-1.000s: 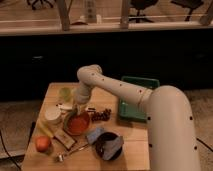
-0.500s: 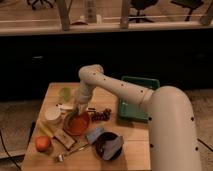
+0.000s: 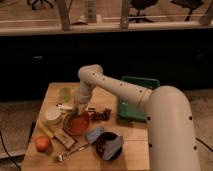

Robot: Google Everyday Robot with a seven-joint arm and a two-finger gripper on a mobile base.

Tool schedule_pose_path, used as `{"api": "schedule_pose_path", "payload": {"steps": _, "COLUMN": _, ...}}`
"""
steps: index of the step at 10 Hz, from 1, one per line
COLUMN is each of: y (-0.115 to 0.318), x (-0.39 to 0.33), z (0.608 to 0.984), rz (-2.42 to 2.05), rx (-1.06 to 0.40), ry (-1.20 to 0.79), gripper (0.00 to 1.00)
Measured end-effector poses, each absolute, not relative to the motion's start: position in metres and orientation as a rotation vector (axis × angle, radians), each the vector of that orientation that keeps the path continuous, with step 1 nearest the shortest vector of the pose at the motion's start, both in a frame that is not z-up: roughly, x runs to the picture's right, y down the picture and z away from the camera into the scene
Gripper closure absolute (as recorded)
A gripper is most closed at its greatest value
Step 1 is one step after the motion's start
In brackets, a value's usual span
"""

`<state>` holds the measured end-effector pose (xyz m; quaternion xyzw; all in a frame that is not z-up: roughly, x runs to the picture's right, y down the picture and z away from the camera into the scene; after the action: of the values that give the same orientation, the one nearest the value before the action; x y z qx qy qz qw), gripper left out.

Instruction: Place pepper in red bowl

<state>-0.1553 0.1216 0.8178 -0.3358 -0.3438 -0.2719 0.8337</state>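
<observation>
The gripper (image 3: 76, 108) is positioned low over the far-left rim of the red bowl (image 3: 78, 124), which sits left of centre on the table (image 3: 132, 152). The jaws are opening to release the pepper (image 3: 73, 114), which is tilted with its lower end at the bowl's left rim. A white container (image 3: 52, 115) stands just left of the bowl. A dark bowl (image 3: 109, 145) sits nearer and to the right.

The wooden table (image 3: 132, 136) bears a red bowl (image 3: 80, 126), dark bowl (image 3: 103, 146), green tray (image 3: 131, 111), white tub (image 3: 52, 115) and orange fruit (image 3: 42, 144); the gripper (image 3: 77, 111) hangs just over the red bowl's far rim.
</observation>
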Motion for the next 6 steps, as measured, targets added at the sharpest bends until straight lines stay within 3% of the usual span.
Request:
{"api": "schedule_pose_path", "payload": {"steps": 2, "y": 0.1213, "x": -0.1546, "z": 0.8193, "rz": -0.577, "rx": -0.715, "ry": -0.73, "gripper": 0.2}}
{"api": "schedule_pose_path", "payload": {"steps": 6, "y": 0.1203, "x": -0.1525, "z": 0.821, "rz": -0.58, "rx": -0.725, "ry": -0.732, "gripper": 0.2}}
